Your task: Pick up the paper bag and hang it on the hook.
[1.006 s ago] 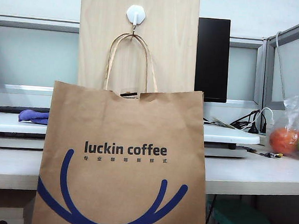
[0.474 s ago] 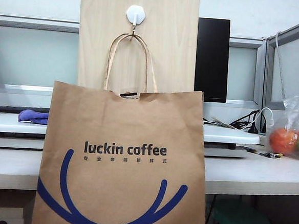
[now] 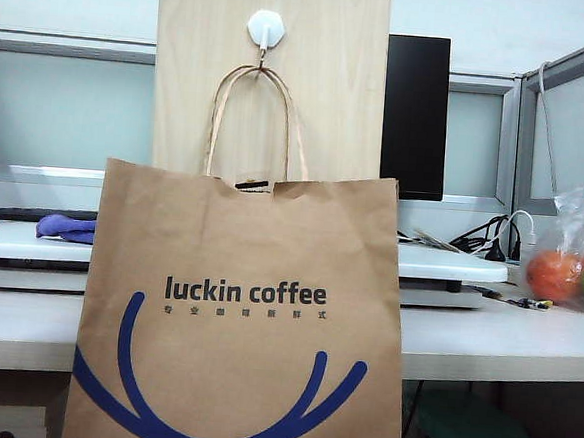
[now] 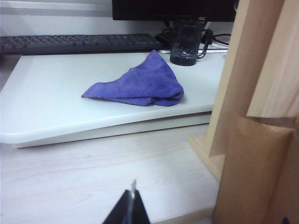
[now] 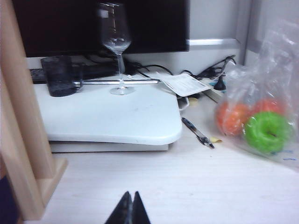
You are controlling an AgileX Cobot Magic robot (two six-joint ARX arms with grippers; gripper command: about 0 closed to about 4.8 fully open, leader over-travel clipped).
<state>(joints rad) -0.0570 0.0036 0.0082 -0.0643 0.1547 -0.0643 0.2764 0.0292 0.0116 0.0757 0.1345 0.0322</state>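
Both handles of the paper bag (image 3: 240,316) are looped over the hook (image 3: 264,49) on the wooden board (image 3: 327,81) in the exterior view, and the bag hangs free in front of the bench (image 3: 494,343), so I'd call the job basically done. Neither hand shows up in this shot, so nothing is touching the bag.

Left wrist view: the left hand (image 4: 131,205) is pinched closed and empty, low over the bench. The bag's brown side (image 4: 259,172) sits just off to its right against the board's foot, near but apart. A purple cloth (image 4: 140,86) lies further back on the white platform (image 4: 51,107).

Right wrist view: the right hand (image 5: 130,207) is closed too, holding nothing, hovering over bare bench. The board's foot (image 5: 28,154) is off to the left, a fruit bag (image 5: 257,121) to the right and a wine glass (image 5: 116,46) at the back. Hardly any of the paper bag shows here.
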